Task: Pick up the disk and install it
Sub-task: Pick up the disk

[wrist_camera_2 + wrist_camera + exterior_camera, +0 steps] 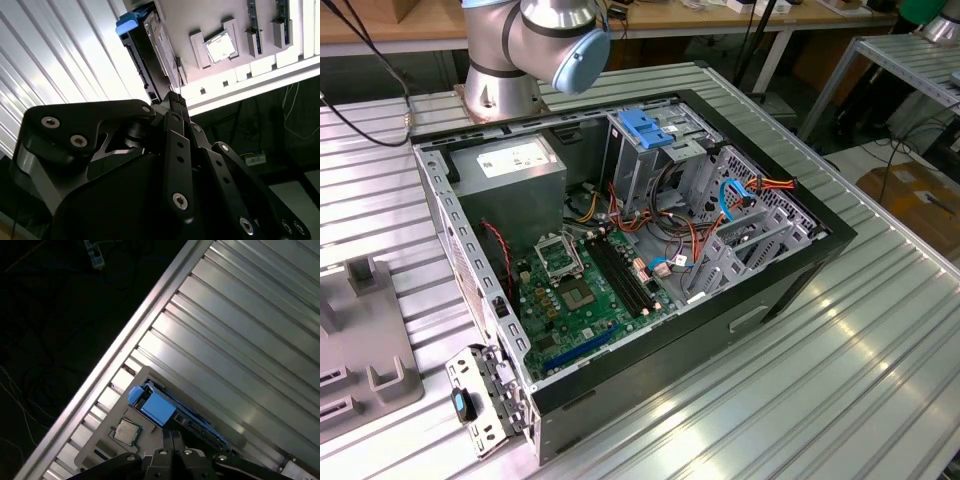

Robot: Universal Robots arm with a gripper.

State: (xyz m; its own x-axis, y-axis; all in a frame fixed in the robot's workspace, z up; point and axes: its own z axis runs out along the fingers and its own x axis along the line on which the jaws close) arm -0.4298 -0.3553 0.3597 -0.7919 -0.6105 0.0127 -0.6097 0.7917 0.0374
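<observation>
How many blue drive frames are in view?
2. One bare frame tops the drive cage in the case, exterior view; the other is clipped to the disk on the grey tray, in both wrist views. More may be hidden.

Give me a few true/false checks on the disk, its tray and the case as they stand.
1. The disk sits on a grey tray on the ribbed table. True.
2. A processor chip lies in that tray beside the disk. True.
3. The computer case is closed. False: it is open, with the motherboard exposed.
4. The bracket in the drive cage is red. False: it is blue.
5. The gripper is inside the case. False: it is at the disk, over the tray.
</observation>
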